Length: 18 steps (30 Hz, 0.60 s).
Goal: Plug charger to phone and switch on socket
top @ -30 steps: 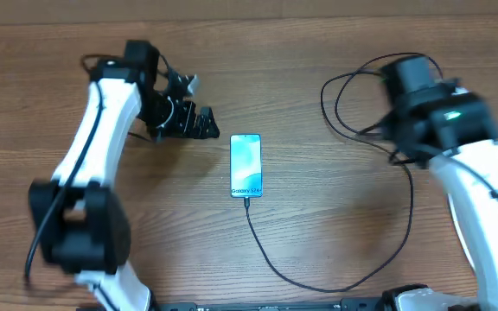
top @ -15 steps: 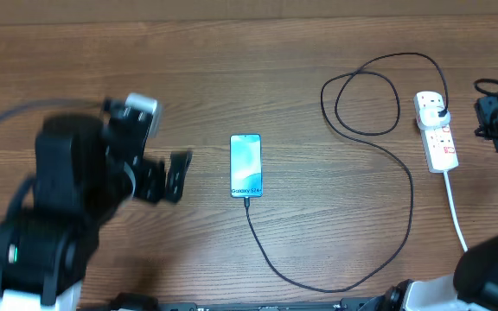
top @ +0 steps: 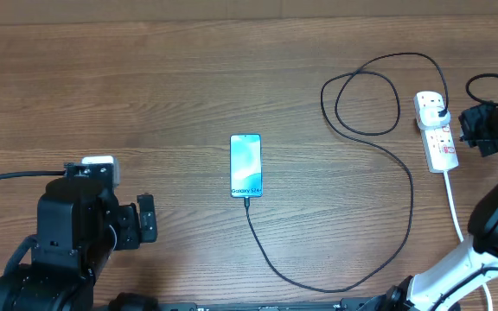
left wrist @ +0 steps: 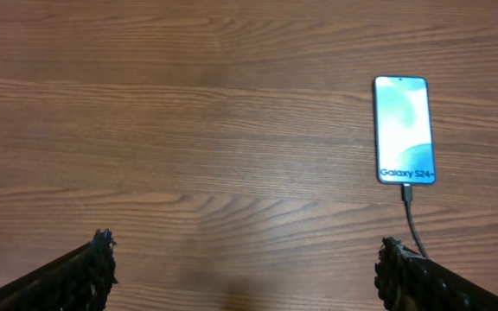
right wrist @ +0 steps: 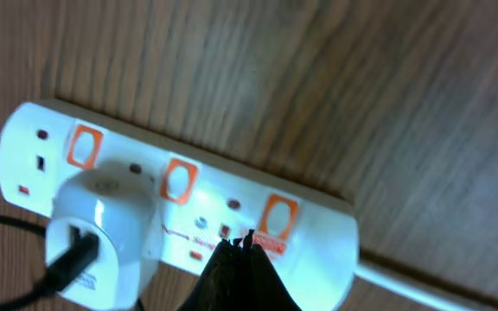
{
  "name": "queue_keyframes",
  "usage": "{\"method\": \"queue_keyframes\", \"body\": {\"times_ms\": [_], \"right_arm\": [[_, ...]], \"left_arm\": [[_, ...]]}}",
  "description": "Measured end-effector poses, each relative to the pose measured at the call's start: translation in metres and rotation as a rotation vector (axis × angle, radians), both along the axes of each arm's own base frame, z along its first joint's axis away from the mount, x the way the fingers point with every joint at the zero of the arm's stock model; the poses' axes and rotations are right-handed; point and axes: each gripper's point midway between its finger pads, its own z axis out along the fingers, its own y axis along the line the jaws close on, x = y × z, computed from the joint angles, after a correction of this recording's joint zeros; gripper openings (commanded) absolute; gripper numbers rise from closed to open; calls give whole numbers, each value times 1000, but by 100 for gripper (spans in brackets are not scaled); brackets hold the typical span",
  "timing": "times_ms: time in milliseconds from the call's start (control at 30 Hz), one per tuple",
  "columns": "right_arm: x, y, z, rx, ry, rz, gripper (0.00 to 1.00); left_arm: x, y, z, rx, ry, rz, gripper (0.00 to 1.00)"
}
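Note:
The phone [top: 245,165] lies face up mid-table with its screen lit, also in the left wrist view [left wrist: 404,130]. The charger [top: 409,199], a thin black cable, runs from the phone's near end, curves right and loops up to the socket [top: 439,138]. At the socket [right wrist: 318,216] the cable enters a white adapter [right wrist: 102,229] plugged into it. My right gripper [right wrist: 242,242] is shut, its tips over the strip's face beside an orange switch [right wrist: 277,216]; in the overhead view the gripper [top: 478,130] stands just right of the strip. My left gripper [left wrist: 247,272] hangs open, holding nothing, near the table's front left [top: 145,220].
The socket's white cord [top: 455,207] runs toward the front right edge. The cable's loop [top: 366,95] lies left of the strip. Bare wood spreads between my left gripper and the phone.
My left arm has pulled back from beside the phone to the front left. My right arm has swung from over the cable loop to the socket's right side, and its jaws have shut.

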Motion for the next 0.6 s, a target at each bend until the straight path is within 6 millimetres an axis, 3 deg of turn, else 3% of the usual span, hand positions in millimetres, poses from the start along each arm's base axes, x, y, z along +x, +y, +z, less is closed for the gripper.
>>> {"method": "queue_keyframes", "body": {"times_ms": [300,600], "right_arm": [[21,1,-8,-5,-46,84,4],[33,13,-31,12,-34,129,4]], "left_arm": [[0,2,0,7,-2,11,99],[0,3,0,10,-2,13,100]]}}
